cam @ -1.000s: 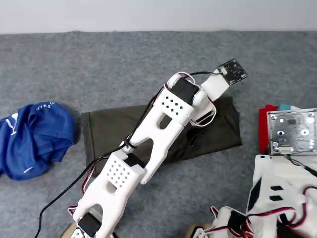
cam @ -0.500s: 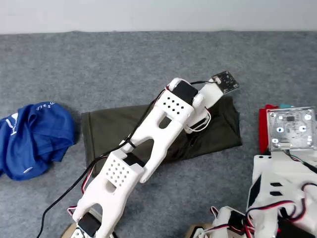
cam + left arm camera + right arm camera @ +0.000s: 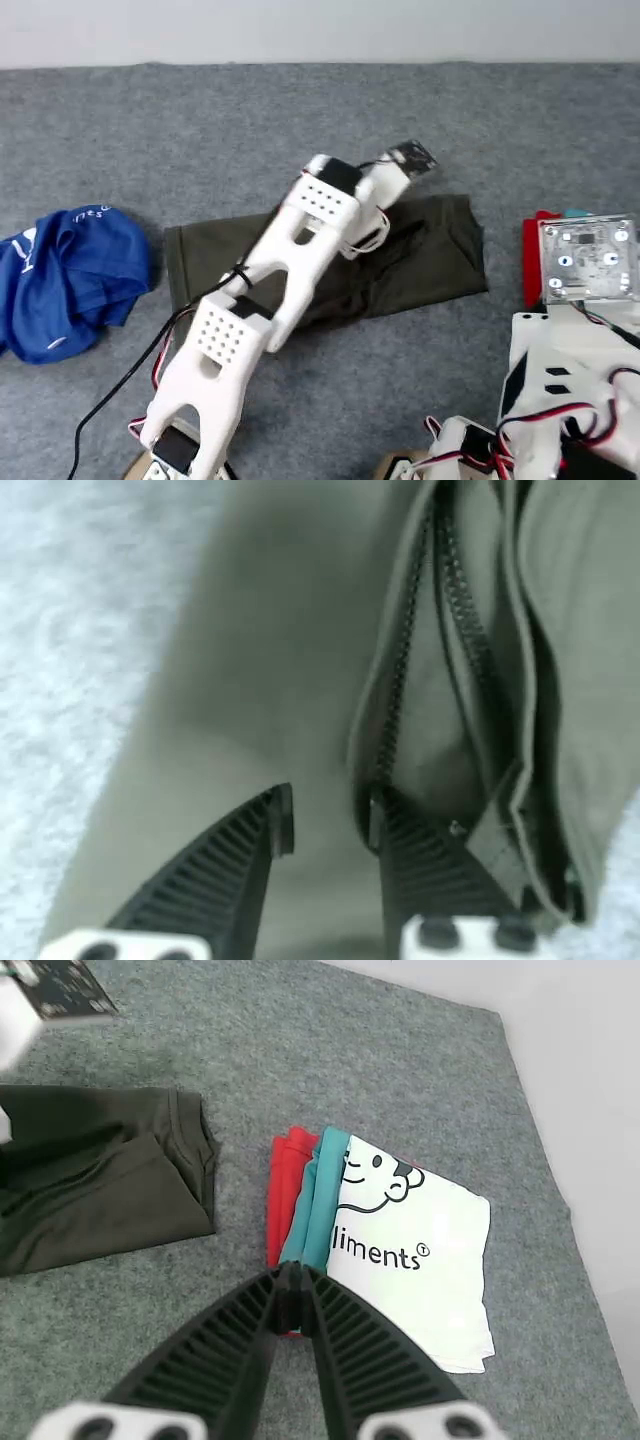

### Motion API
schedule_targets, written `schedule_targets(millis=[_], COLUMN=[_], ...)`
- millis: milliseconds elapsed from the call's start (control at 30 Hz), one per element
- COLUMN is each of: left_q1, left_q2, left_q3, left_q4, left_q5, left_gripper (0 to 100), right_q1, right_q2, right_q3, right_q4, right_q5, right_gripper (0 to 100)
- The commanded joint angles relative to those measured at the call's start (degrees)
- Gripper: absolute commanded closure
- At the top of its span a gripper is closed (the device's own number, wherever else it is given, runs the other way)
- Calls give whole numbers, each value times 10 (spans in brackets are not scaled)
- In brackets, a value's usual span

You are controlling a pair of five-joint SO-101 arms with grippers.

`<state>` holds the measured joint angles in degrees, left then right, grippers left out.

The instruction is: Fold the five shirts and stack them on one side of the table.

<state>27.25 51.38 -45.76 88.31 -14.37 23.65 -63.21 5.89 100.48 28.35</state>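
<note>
From above, your left arm [image 3: 290, 270] lies across the olive shirt [image 3: 430, 260] mid-surface, with a blue shirt [image 3: 70, 275] crumpled well apart. Left wrist: left jaws open just over the olive cloth, its zipper [image 3: 400, 670] ending beside one tip. Right wrist: right jaws closed above 3 stacked shirts [image 3: 400, 1250].

There are five shirts. One is a dark green shirt [image 3: 440, 250]. One is a blue shirt [image 3: 70, 275]. Three are in one pile: one red shirt [image 3: 283, 1185], one teal shirt [image 3: 318, 1195] and one white shirt [image 3: 420, 1260]. There are two robot arms, one left arm [image 3: 215, 345] and one right arm [image 3: 570, 340]. There is one grey surface [image 3: 200, 130].
</note>
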Motion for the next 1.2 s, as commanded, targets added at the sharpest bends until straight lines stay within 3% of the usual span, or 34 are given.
schedule_targets(millis=[0,133,400,1167], left_q1=[-9,-4,18,52], left_q2=[-7,-13,-11,-28], left_q3=[-12,-27,-155,-112], left_q4=[-4,12,121,123], left_q5=[-27,-33,-32,-31], left_gripper=[863,867,867,867], right_q1=[6,6,6,6], right_q2=[0,0,0,0], right_q3=[0,0,0,-1], right_q4=[15,15,15,15], right_q5=[6,6,6,6], right_gripper=[985,985,985,985])
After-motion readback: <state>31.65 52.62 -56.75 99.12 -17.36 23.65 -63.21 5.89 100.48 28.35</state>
